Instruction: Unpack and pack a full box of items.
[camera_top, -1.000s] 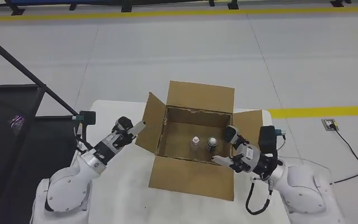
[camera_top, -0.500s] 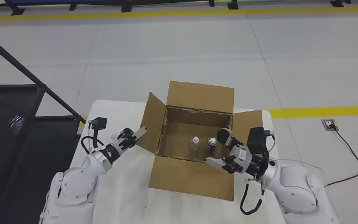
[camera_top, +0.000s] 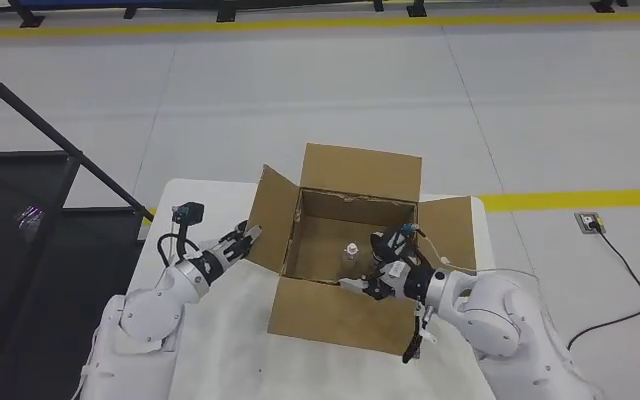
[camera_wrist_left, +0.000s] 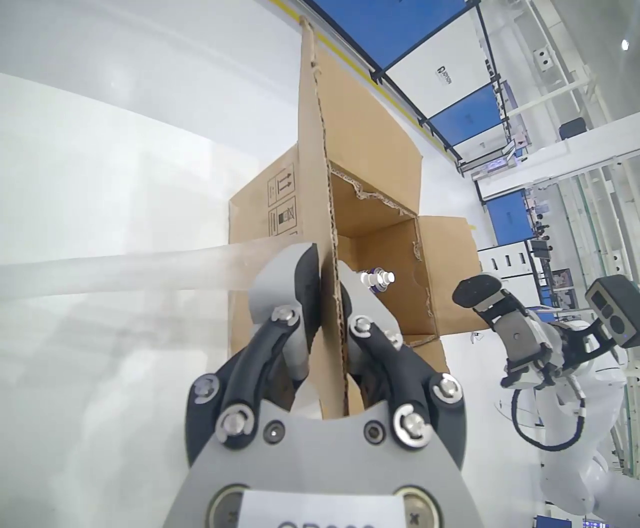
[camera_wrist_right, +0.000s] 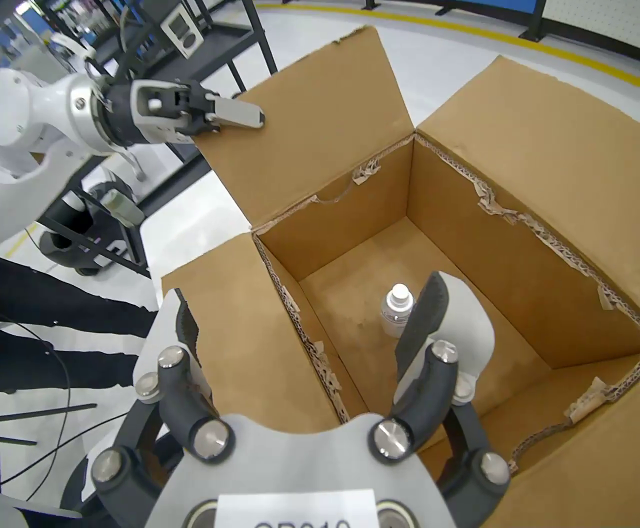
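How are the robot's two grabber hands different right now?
The left gripper has its jaws pinched shut on the left flap of the box; the right gripper has its jaws spread wide, holding nothing. The left gripper is outside the box; the right gripper hangs over its open top. Both are grey and black.

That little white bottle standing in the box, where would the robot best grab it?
The white bottle stands upright on the floor of the box, tall walls all round, so I'd come straight down from above and close on its body below the narrow cap. A dark can with a light top stands beside it, so grip across the bottle's free sides. The open right gripper hangs at the box's near edge.
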